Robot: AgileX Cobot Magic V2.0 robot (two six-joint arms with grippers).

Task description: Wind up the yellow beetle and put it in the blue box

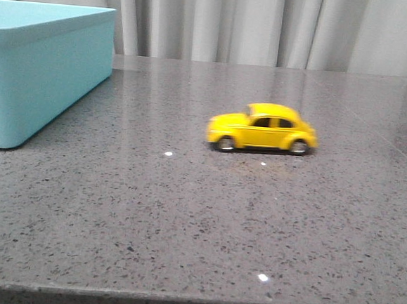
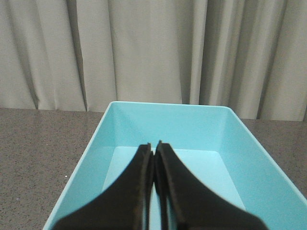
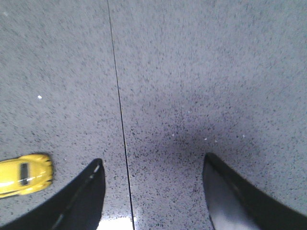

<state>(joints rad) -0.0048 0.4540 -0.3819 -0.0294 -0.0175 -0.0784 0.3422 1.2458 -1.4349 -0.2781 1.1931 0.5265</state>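
The yellow beetle [image 1: 263, 128] stands on its wheels on the grey stone table, right of centre, side-on in the front view. It also shows in the right wrist view [image 3: 23, 175] at the edge, beside one finger. My right gripper [image 3: 152, 165] is open and empty above bare table, with the beetle outside its fingers. The blue box [image 1: 34, 68] stands at the far left. My left gripper [image 2: 154, 145] is shut and empty, hovering over the box's open inside [image 2: 192, 129]. Neither gripper shows in the front view.
A thin dark seam [image 3: 117, 96] runs across the tabletop under my right gripper. Grey curtains [image 1: 270, 23] hang behind the table. The table's front edge [image 1: 191, 302] runs along the bottom of the front view.
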